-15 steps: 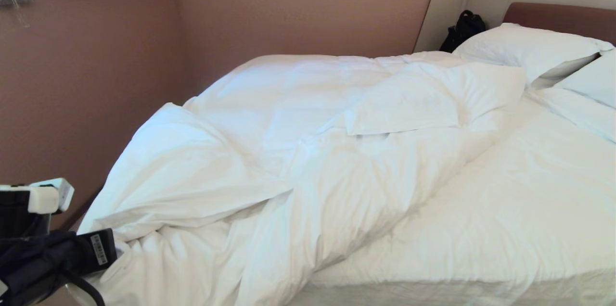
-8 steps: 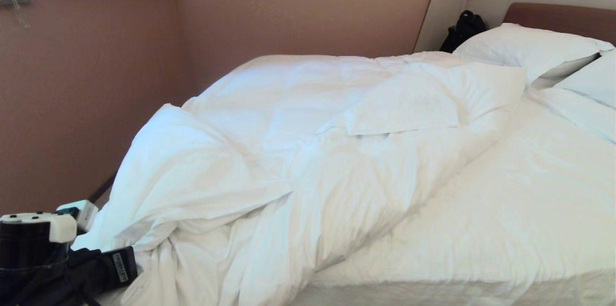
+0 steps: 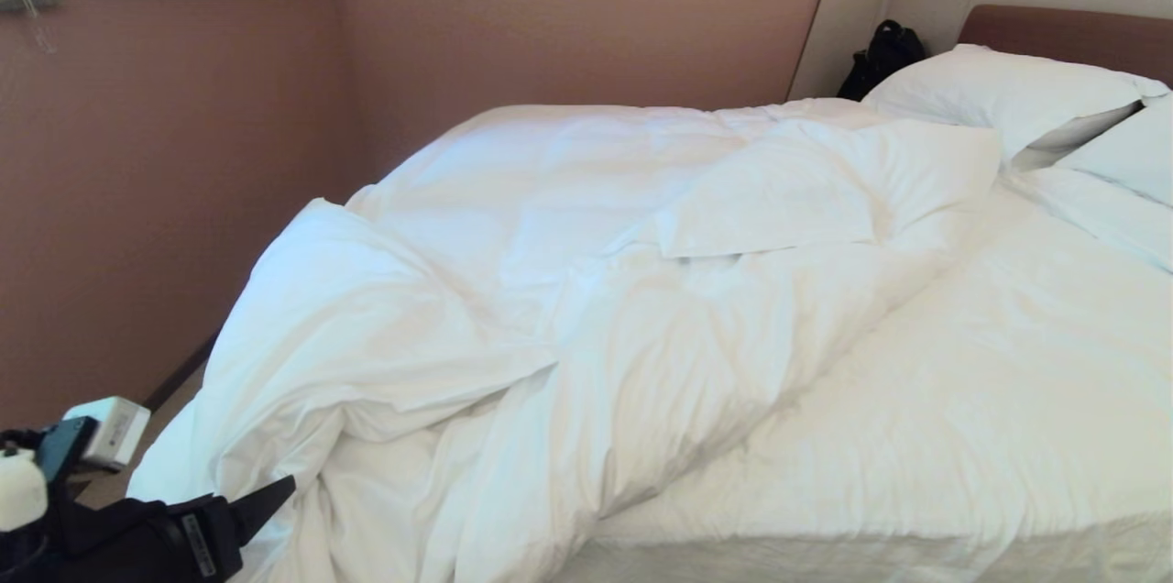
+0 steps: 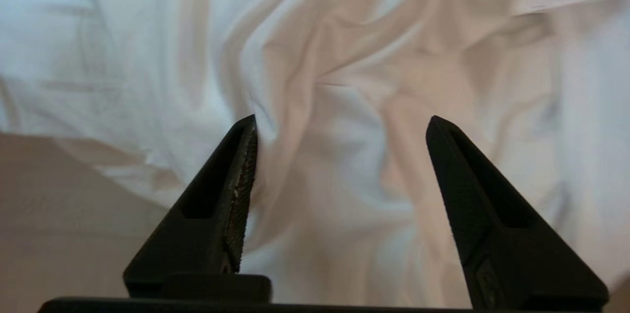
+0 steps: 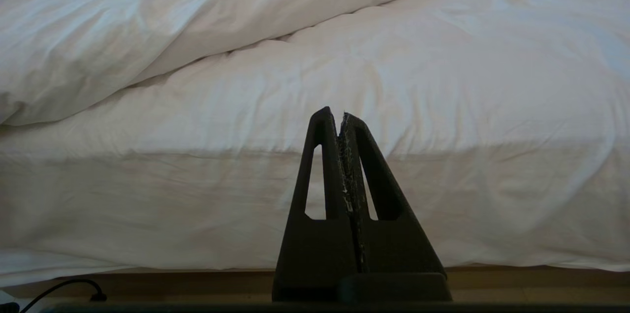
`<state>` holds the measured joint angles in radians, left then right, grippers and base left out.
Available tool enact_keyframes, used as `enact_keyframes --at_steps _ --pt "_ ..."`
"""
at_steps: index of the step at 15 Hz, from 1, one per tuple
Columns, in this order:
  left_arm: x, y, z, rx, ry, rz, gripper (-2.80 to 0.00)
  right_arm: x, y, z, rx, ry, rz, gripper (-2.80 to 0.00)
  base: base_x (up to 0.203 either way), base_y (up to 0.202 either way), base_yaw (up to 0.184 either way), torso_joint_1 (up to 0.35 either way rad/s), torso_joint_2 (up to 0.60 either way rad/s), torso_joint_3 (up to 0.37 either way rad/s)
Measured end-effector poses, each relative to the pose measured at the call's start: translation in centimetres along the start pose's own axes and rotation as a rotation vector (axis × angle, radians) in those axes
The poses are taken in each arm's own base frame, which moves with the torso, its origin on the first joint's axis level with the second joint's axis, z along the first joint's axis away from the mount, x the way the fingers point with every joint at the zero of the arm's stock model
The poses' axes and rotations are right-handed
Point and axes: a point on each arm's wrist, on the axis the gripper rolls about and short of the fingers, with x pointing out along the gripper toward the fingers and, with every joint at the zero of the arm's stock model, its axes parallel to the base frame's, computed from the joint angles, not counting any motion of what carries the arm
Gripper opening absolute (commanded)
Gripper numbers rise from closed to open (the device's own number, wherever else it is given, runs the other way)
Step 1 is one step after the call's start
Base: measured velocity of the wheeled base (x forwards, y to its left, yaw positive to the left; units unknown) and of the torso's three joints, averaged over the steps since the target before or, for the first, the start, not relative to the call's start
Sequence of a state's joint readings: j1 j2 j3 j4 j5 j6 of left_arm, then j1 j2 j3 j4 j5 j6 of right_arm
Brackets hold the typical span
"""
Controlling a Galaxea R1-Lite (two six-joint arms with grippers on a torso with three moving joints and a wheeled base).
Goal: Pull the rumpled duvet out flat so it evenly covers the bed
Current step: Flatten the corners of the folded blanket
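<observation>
Left gripper (image 4: 339, 121) hung with its jaws spread and nothing between them, low at the bed's (image 3: 916, 436) near left corner, about eight o'clock from where I stood. Straight ahead of its tips, close but seemingly not touching, lay the bunched duvet (image 3: 513, 290), heaped along the far left of the mattress on a long axis running from seven o'clock toward one. Right gripper (image 5: 343, 118) was clenched on nothing at the near side edge, farther from the heap, so any grab likely belonged to the left.

Rumpled white duvet (image 3: 550, 290) lies bunched on the bed's (image 3: 962, 436) left half.
</observation>
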<state>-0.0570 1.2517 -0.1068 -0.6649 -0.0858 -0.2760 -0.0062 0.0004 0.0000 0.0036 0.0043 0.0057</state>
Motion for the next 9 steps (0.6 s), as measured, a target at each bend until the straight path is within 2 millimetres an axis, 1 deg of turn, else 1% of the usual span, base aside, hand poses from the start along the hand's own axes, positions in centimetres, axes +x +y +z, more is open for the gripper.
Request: enact_keyframes --at_steps 2,3,5,6,7,9 --pt "-1.9 -0.4 0.3 0.009 -0.07 -0.068 0.0 0.0 0.0 0.0 0.0 0.0 0.0 -2.8 0.0 0.0 0.0 0.0 0.0 0.0" --pt "-2.8 -0.7 1.0 0.017 -0.128 -0.09 0.0 0.0 0.0 0.0 0.0 -0.001 0.0 -2.8 0.0 0.0 0.0 0.0 0.0 0.0" --pt "-4.6 -1.4 2.9 0.042 -0.253 -0.129 0.0 0.0 0.0 0.0 0.0 0.0 0.0 -2.8 0.0 0.0 0.0 0.0 0.0 0.0" --pt "-5.6 -1.9 4.3 0.061 -0.312 -0.146 0.0 0.0 0.0 0.0 0.0 -0.001 0.0 -2.8 0.0 0.0 0.0 0.0 0.0 0.0" --pt "-6.6 -2.4 5.7 0.076 -0.353 -0.159 -2.8 0.0 0.0 0.0 0.0 0.0 0.0 -2.8 0.0 0.0 0.0 0.0 0.0 0.0" --pt "-9.1 -3.7 9.2 0.103 -0.433 -0.201 -2.8 0.0 0.0 0.0 0.0 0.0 0.0 -2.8 0.0 0.0 0.0 0.0 0.0 0.0"
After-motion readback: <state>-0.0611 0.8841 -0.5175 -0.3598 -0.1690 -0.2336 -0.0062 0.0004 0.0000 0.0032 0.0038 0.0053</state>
